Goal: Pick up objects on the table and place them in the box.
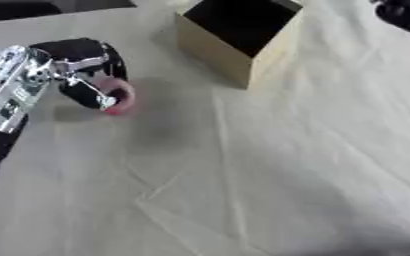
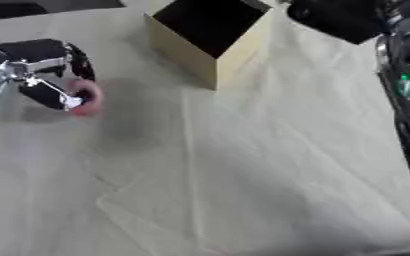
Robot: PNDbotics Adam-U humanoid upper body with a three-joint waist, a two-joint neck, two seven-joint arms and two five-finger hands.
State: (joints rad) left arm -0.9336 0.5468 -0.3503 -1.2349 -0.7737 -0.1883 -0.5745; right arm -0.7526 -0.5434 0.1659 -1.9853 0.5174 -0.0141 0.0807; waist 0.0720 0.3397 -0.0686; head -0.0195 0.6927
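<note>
The left hand (image 1: 84,75) comes in from the left side, black fingers and thumb curled round a small pink thing (image 1: 121,97). The pink thing sits at the hand's right edge, pinched between the fingers, with a redder patch showing at its lower end; its shape is too blurred to name. Hand and pink thing are held above the table (image 1: 270,190), for a soft shadow lies on the cloth just below and to the right of them. The silver wrist and forearm (image 1: 14,87) run back from the hand down toward the left edge.

To the right of the hand and further back stands the box (image 1: 230,50), a tan, open-topped cube turned so that one corner points toward the robot. Its inside is dark, and nothing can be made out in it. The pink thing is well apart from the box, on its left and nearer the robot.

The table is covered in a pale cloth with creases running across it, one long fold passing down from the box's near corner.

The right arm (image 2: 405,85) shows at the right edge of the right eye view, black with silver parts and a spot of green; whether that hand is apart or closed cannot be told.
</note>
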